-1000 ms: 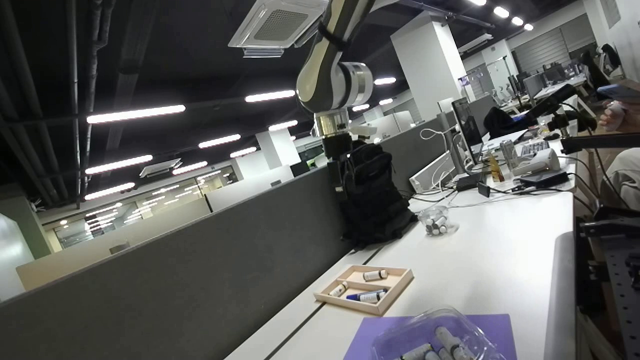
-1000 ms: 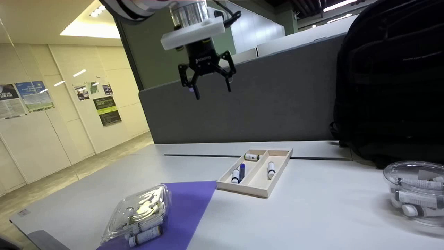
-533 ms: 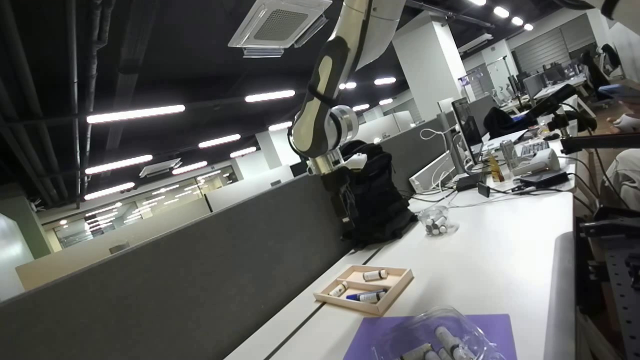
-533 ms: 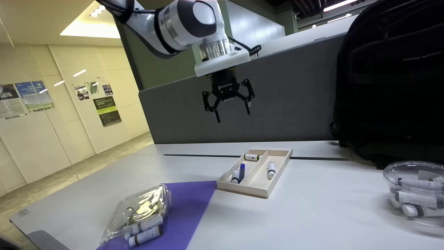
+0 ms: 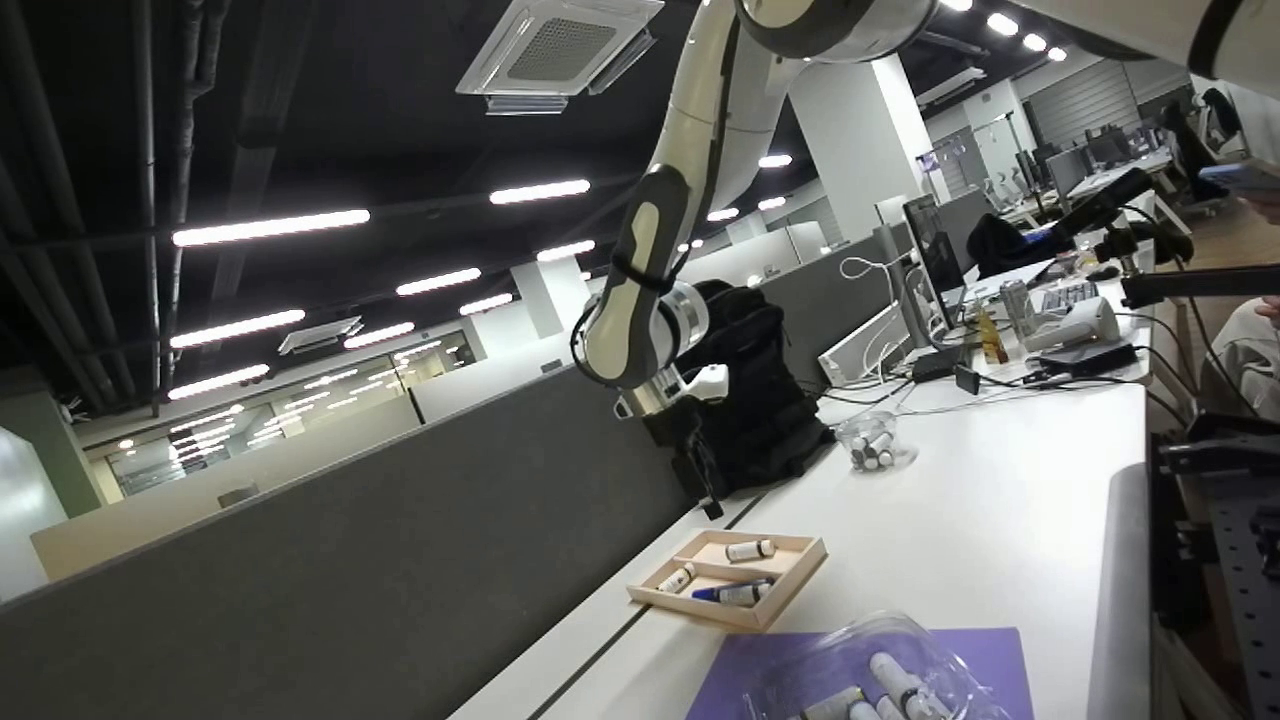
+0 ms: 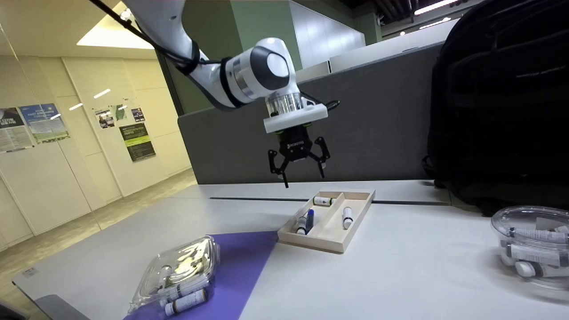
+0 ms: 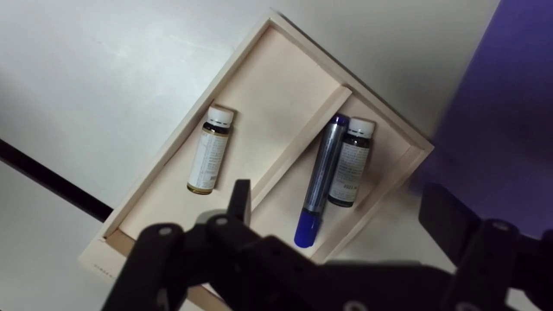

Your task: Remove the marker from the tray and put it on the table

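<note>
Arm pose: in an exterior view, the jointed white-and-grey robot arm [image 6: 242, 82] is sloped down from the upper left and bent at the wrist, the last link being directed downward with a slight lean. A white bar-shaped block [image 6: 295, 118] is mounted crosswise above the black two-fingered tool [image 6: 305, 182]. In both exterior views the tool is held above the shallow pale-wood tray [image 6: 311, 242], apart from it.

Tool state: the fingers [image 7: 239, 201] are spread well apart. In the wrist view, the finger at picture left is seen over the tray, the one at picture right beyond its rim. The blue cap of the slim grey-barrelled marker [image 7: 320, 177] is framed between them.

Marker position: contained in the tray, laid flat in the compartment nearer the purple sheet [image 6: 244, 253]. It is placed just beside a small dark bottle [image 7: 350, 168] with white cap and label; contact cannot be told. A second bottle [image 7: 209, 155] is laid flat in the other compartment. A third bottle [image 6: 322, 201] is laid in the marker's compartment, toward the dark grey partition [image 6: 378, 133].

The tray is supported on the smooth white worktop [image 6: 400, 266].
</note>
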`<control>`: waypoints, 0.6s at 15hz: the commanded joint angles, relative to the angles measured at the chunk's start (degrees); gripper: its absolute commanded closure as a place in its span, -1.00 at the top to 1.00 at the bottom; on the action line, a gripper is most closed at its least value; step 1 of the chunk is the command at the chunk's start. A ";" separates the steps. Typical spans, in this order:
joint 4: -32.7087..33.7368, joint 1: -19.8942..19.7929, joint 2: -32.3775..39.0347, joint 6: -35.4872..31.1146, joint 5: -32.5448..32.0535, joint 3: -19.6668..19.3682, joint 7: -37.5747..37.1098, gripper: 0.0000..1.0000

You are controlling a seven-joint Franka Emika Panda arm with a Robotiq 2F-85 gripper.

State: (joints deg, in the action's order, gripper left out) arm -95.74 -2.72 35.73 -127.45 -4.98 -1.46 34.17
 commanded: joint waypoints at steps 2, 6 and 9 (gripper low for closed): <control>0.88 -1.25 2.28 -0.23 -1.98 2.07 -0.74 1.00; 0.98 -1.38 3.17 -0.57 -1.95 2.50 -0.62 1.00; 1.73 -0.74 3.98 -1.35 -2.99 1.86 -1.75 1.00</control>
State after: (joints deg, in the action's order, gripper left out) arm -94.90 -3.15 38.79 -128.21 -5.83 -0.20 34.25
